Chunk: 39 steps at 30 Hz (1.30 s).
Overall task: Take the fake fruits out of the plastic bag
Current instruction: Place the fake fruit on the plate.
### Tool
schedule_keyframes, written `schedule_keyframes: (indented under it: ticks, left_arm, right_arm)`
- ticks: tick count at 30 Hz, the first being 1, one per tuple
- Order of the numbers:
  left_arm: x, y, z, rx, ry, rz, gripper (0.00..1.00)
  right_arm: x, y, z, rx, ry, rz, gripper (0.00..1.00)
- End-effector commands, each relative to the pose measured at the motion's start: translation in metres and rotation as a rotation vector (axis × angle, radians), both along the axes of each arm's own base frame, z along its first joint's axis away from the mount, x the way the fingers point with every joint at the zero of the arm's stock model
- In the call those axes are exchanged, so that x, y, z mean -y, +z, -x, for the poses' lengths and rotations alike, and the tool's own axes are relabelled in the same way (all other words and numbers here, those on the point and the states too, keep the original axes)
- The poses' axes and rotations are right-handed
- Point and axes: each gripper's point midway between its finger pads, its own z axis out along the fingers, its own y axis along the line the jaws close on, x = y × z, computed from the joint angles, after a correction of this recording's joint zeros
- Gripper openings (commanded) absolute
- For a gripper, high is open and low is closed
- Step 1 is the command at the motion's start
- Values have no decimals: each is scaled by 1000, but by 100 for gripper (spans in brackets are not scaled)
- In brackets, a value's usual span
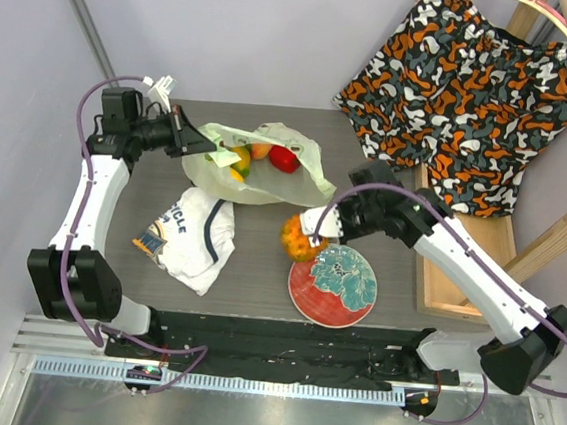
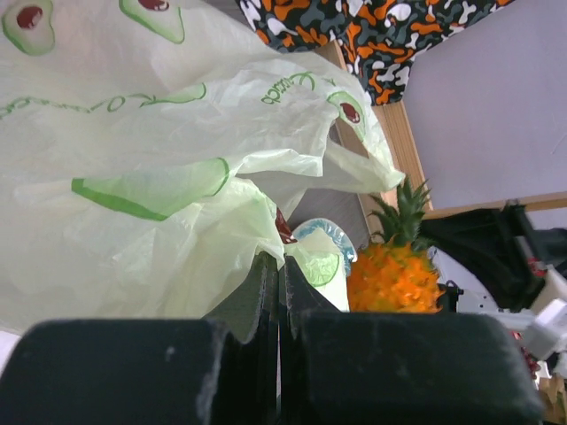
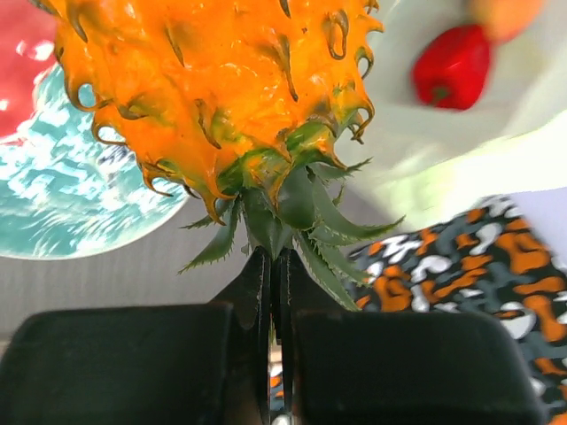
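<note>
Jaws shut on its crown, the right gripper (image 3: 275,266) holds the pineapple (image 3: 221,88) over the plate's (image 1: 305,297) edge; the left gripper (image 2: 279,266) pinches the plastic bag (image 2: 133,177). Next, probably: lower, release.

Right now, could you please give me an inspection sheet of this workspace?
Surface: dark grey table.
Job's things: bag open at the far side; red fruit, orange fruit, yellow-green fruit inside; pineapple out, by the plate rim.
Clutter: plate, T-shirt at the near side.
Grippers: left gripper, jaws shut on bag's edge; right gripper, jaws shut on pineapple's crown.
Cables: purple cables along both arms.
Surroundings: patterned cloth beside wooden frame at right; grey walls.
</note>
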Motion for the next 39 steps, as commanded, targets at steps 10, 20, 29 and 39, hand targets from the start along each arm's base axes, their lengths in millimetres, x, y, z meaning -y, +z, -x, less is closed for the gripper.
schedule_keyframes:
  ticks: [10, 20, 29, 39]
  left_arm:
    - [0, 26, 3, 98, 6, 16, 0]
    - [1, 28, 17, 127, 2, 6, 0]
    - [0, 26, 23, 133, 7, -7, 0]
    - [-1, 30, 26, 146, 11, -9, 1]
  right_arm:
    - [67, -40, -20, 365, -111, 358, 1]
    - [52, -73, -23, 245, -154, 457, 1]
    - [37, -64, -18, 328, -126, 566, 2]
    - [49, -114, 5, 83, -299, 554, 2]
